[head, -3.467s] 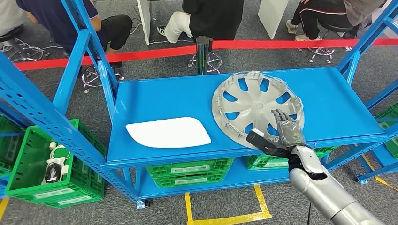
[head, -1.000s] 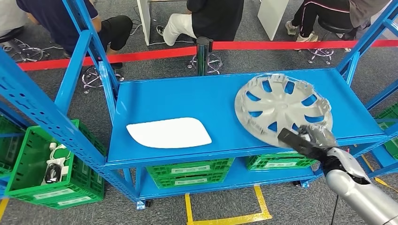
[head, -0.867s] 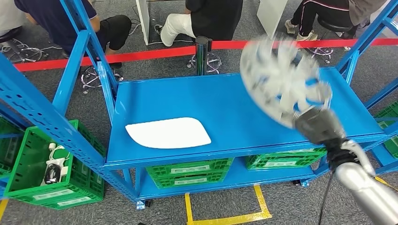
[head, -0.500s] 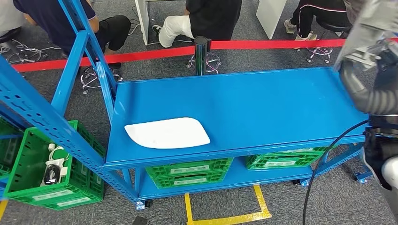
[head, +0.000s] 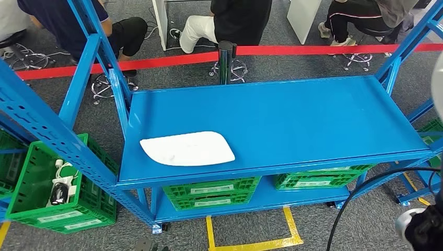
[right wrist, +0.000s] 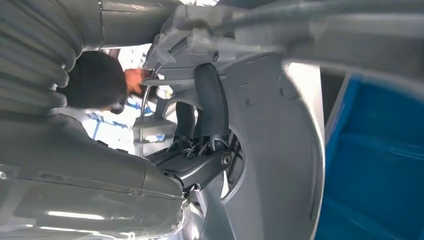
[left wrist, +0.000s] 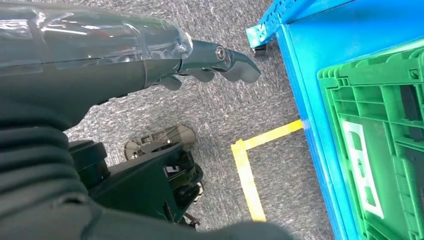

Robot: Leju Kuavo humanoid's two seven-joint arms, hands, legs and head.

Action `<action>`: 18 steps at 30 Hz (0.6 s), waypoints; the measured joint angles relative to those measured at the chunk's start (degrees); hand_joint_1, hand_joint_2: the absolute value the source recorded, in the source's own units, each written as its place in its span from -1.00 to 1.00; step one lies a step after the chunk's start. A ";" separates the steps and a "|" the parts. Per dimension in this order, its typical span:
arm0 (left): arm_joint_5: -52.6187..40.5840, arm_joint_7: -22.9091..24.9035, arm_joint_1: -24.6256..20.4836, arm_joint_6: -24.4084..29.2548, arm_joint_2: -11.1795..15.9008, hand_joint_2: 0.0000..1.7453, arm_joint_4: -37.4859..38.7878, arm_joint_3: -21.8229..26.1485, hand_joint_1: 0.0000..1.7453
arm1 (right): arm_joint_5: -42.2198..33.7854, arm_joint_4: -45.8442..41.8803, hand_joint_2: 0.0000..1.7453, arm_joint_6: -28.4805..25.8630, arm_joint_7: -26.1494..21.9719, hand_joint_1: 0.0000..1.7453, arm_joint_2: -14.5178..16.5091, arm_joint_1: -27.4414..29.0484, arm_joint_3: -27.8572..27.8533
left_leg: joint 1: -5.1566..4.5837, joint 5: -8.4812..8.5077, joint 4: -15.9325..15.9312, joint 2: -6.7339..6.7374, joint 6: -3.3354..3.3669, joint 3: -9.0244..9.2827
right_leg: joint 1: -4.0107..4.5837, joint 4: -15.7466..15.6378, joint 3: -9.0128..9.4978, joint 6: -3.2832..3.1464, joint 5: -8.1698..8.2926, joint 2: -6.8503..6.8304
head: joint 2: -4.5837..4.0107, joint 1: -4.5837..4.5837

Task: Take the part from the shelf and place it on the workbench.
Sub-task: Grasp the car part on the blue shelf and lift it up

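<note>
The part is a silver-grey wheel cover [right wrist: 272, 150]. My right hand [right wrist: 200, 145] grips it, with dark fingers [right wrist: 210, 100] hooked through one of its openings. In the head view a pale sliver of the wheel cover [head: 438, 86] shows at the right edge, lifted above the blue shelf [head: 271, 110] where nothing stands on the right half. My left hand [left wrist: 205, 62] hangs over the grey carpet beside the shelf's corner, fingers loosely apart and holding nothing.
A white flat panel [head: 187, 148] lies on the shelf's left front. Green crates [head: 211, 191] sit on the lower level and one green crate [head: 47, 188] stands at the left. A red barrier belt [head: 156, 60] with seated people runs behind. Yellow tape [left wrist: 247, 175] marks the floor.
My right hand gripped the wheel cover on the shelf, then swung it up and off to the right, almost out of the head view. The shelf's right half now lies bare.
</note>
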 joint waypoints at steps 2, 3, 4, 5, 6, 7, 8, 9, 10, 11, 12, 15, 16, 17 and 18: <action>0.01 -0.04 -0.02 -0.03 0.12 1.00 0.00 0.24 -1.00 | 0.00 -0.81 1.00 0.01 -0.13 1.00 1.13 0.98 0.46 | 0.01 -0.01 0.00 0.05 -0.02 0.05 | 0.00 0.00 -0.02 -0.01 -0.01 0.05 | 0.00 -0.02; 0.01 -0.07 -0.02 -0.04 0.18 1.00 0.00 0.33 -1.00 | 0.00 -0.97 1.00 0.02 -0.16 1.00 1.56 1.28 0.68 | 0.02 -0.01 0.00 0.05 -0.02 0.08 | 0.00 0.00 -0.02 -0.01 -0.01 0.07 | 0.00 -0.02; 0.01 -0.08 -0.01 -0.05 0.24 1.00 0.00 0.41 -1.00 | 0.00 -1.03 1.00 0.02 -0.20 1.00 1.97 1.55 0.91 | 0.02 -0.01 0.00 0.05 -0.02 0.09 | 0.00 0.00 -0.01 -0.01 -0.01 0.07 | 0.00 -0.02; 0.01 -0.09 -0.01 -0.05 0.31 1.00 0.00 0.46 -1.00 | 0.00 -1.04 1.00 0.01 -0.22 1.00 2.36 1.79 1.13 | 0.02 -0.01 0.00 0.04 -0.02 0.10 | 0.00 0.00 0.00 -0.01 -0.01 0.07 | 0.00 -0.01; 0.01 -0.09 -0.01 -0.05 0.36 1.00 0.00 0.53 -1.00 | 0.00 -1.04 1.00 -0.02 -0.22 1.00 2.73 1.98 1.33 | 0.02 -0.01 0.00 0.04 -0.02 0.11 | 0.00 0.00 0.01 -0.01 0.00 0.07 | 0.00 -0.01; 0.01 -0.09 -0.01 -0.05 0.41 1.00 0.00 0.64 -1.00 | 0.00 -1.04 1.00 -0.05 -0.23 1.00 3.06 2.14 1.53 | 0.02 -0.01 0.00 0.05 -0.02 0.11 | 0.00 0.01 0.03 -0.01 0.00 0.07 | 0.00 -0.01; 0.01 -0.10 -0.01 -0.05 0.47 1.00 -0.01 0.78 -1.00 | 0.00 -1.04 1.00 -0.08 -0.23 1.00 3.34 2.26 1.72 | 0.02 -0.01 0.00 0.05 -0.02 0.11 | 0.00 0.01 0.06 -0.02 0.00 0.07 | 0.00 -0.02; 0.01 -0.10 -0.01 -0.05 0.51 1.00 -0.01 0.92 -1.00 | 0.00 -1.04 1.00 -0.11 -0.23 1.00 3.58 2.32 1.88 | 0.02 -0.01 0.00 0.06 -0.02 0.11 | 0.00 0.01 0.07 -0.02 0.00 0.08 | 0.00 -0.02; 0.01 -0.09 -0.01 -0.04 0.56 1.00 -0.02 1.08 -1.00 | 0.00 -1.04 1.00 -0.13 -0.24 1.00 3.82 2.36 2.06 | 0.02 -0.01 0.00 0.06 -0.02 0.12 | 0.00 0.01 0.09 -0.02 0.00 0.08 | 0.00 -0.03; 0.01 -0.05 -0.01 -0.02 0.59 1.00 -0.02 1.20 -1.00 | -0.01 -1.04 1.00 -0.13 -0.25 1.00 4.02 2.39 2.22 | 0.01 -0.01 0.00 0.06 -0.02 0.12 | 0.00 0.01 0.09 -0.02 -0.01 0.08 | 0.00 -0.03; 0.01 0.03 -0.01 -0.01 0.61 1.00 -0.02 1.28 -1.00 | -0.08 -1.04 1.00 -0.14 -0.33 1.00 4.20 2.42 2.39 | 0.02 -0.01 0.00 0.06 -0.03 0.12 | 0.00 0.01 0.08 -0.02 -0.01 0.08 | 0.00 -0.03; -0.09 0.54 -0.02 -0.04 0.58 1.00 -0.07 1.33 -1.00 | -0.61 -1.01 1.00 -0.32 -1.76 1.00 5.04 3.19 2.96 | 0.02 -0.02 0.00 0.03 -0.03 0.10 | 0.01 0.01 0.06 -0.03 -0.03 0.06 | 0.01 -0.04; -0.14 0.68 -0.03 -0.16 0.56 1.00 -0.10 1.33 -1.00 | -0.77 -1.00 1.00 -0.38 -2.54 1.00 5.44 3.62 3.22 | 0.02 -0.02 0.00 0.03 -0.03 0.10 | 0.01 0.01 0.07 -0.04 -0.04 0.06 | 0.01 -0.04; -0.12 0.74 -0.03 -0.38 0.51 1.00 -0.14 1.34 -1.00 | -0.84 -0.97 1.00 -0.42 -3.31 1.00 5.85 4.05 3.52 | 0.02 -0.02 0.00 0.03 -0.03 0.09 | 0.01 0.01 0.08 -0.05 -0.05 0.06 | 0.00 -0.04; -0.04 0.75 -0.03 -0.68 0.44 1.00 -0.18 1.34 -1.00 | -0.84 -0.92 1.00 -0.45 -3.89 1.00 6.24 4.44 3.86 | 0.01 -0.03 0.00 0.04 -0.03 0.09 | 0.01 0.01 0.08 -0.05 -0.05 0.07 | 0.00 -0.04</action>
